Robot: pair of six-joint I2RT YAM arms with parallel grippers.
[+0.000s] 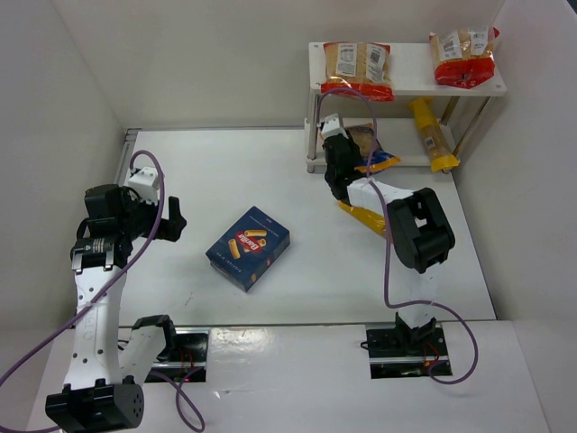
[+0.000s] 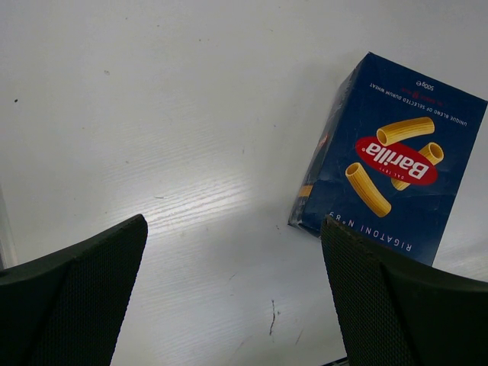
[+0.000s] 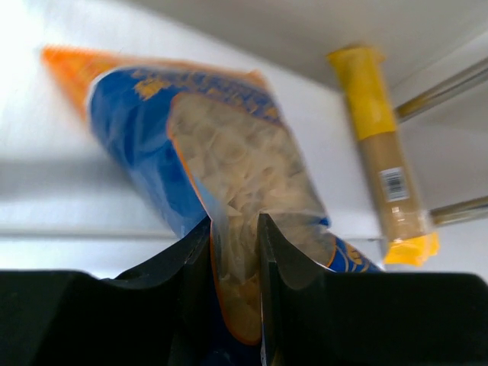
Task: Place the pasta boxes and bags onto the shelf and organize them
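A white surface [image 1: 225, 171], boxed in by plain white walls [image 1: 225, 54], carries a small white two-tier shelf [image 1: 410, 74] at its far right corner. Two red-trimmed bags [image 1: 359, 68] [image 1: 464, 56] lie flat on the top board, and a long yellow packet [image 1: 431, 135] lies aslant on the lower one, its near end at the front right corner. The right gripper [image 3: 235, 225] reaches in at the lower tier with its fingers pinched nearly together on the end of the blue-trimmed bag [image 3: 229, 152]. Only the right wrist view shows that grip, with the bag's long axis running away from the fingers toward an orange tip at the upper left. From above, another yellow-orange packet [image 1: 363, 219] shows on the surface, partly under the right arm. The dark-blue pasta box [image 1: 248, 248] lies flat mid-surface, logo up, its long axis running from near left to far right. The left wrist view alone makes its print legible, upside down: "Barilla", "Rigatoni". The left gripper [image 2: 234, 225] hangs left of the box, apart from it, its fingers spread wide with nothing between them.
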